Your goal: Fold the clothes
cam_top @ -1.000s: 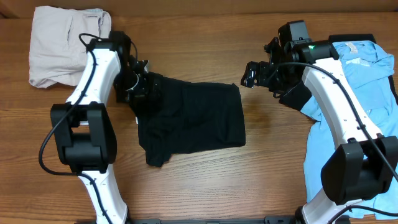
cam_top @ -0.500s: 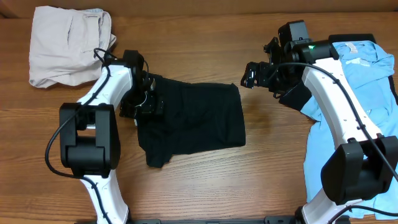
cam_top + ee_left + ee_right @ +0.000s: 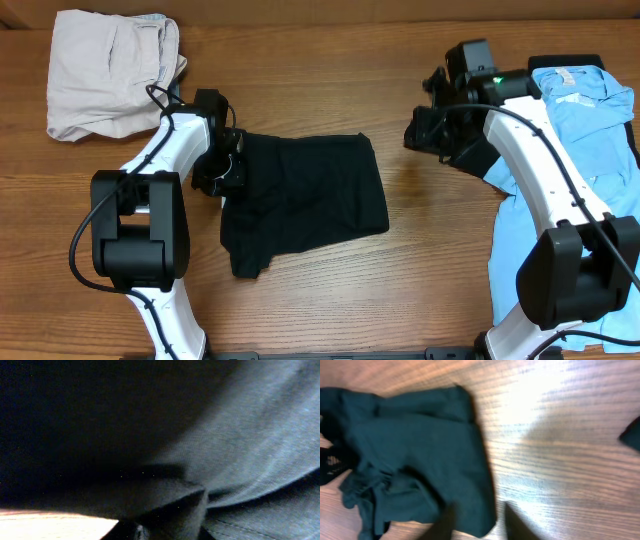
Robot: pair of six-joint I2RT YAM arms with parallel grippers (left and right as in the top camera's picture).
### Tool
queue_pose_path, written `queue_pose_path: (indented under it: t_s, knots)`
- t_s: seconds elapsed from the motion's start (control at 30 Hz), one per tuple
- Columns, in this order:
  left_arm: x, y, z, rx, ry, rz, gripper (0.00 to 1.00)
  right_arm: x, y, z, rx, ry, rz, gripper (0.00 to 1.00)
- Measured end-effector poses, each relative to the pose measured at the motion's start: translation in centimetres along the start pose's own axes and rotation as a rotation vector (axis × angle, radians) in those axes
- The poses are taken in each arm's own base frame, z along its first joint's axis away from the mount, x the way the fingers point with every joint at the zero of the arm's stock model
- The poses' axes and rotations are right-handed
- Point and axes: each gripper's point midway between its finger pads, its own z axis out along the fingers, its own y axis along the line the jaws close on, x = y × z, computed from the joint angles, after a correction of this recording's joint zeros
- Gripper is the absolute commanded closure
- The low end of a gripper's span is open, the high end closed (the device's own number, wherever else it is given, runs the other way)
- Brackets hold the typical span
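A black shirt (image 3: 305, 200) lies crumpled flat at the middle of the table. My left gripper (image 3: 225, 165) sits on its left edge. In the left wrist view black cloth (image 3: 235, 435) fills the picture, and a fold of it is between the fingers of the left gripper (image 3: 165, 530), which is closing on it. My right gripper (image 3: 412, 132) hangs above bare wood to the right of the shirt, apart from it. The right wrist view shows the right gripper (image 3: 480, 510) with blurred fingers (image 3: 447, 522) a narrow gap apart and nothing between them, with the black shirt (image 3: 415, 455) below.
Beige trousers (image 3: 110, 70) lie bunched at the back left corner. A light-blue T-shirt is spread under the right arm along the right edge. Wooden table (image 3: 400, 290) shows around the black shirt.
My left gripper is closing on the shirt's left edge, and the shirt has shifted slightly left. My right gripper's fingers have drawn in from wide open.
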Motion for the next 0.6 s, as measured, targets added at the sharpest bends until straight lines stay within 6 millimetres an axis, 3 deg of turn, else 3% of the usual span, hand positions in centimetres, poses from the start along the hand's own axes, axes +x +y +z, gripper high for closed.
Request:
queue_pose_path:
  t_s: [0.1, 0.37, 0.6]
  knots:
    - [0.3, -0.1, 0.0, 0.008, 0.012, -0.004, 0.96, 1.4, -0.4, 1.6, -0.002, 0.044, 0.008, 0.96]
    - [2.4, -0.2, -0.1, 0.009, 0.136, -0.023, 0.96, 4.7, 2.4, 5.8, -0.054, 0.104, -0.091, 0.96]
    - [1.1, -0.7, -4.2, 0.010, 0.137, -0.022, 0.96, 5.9, 5.4, 8.7, -0.108, 0.075, -0.204, 0.96]
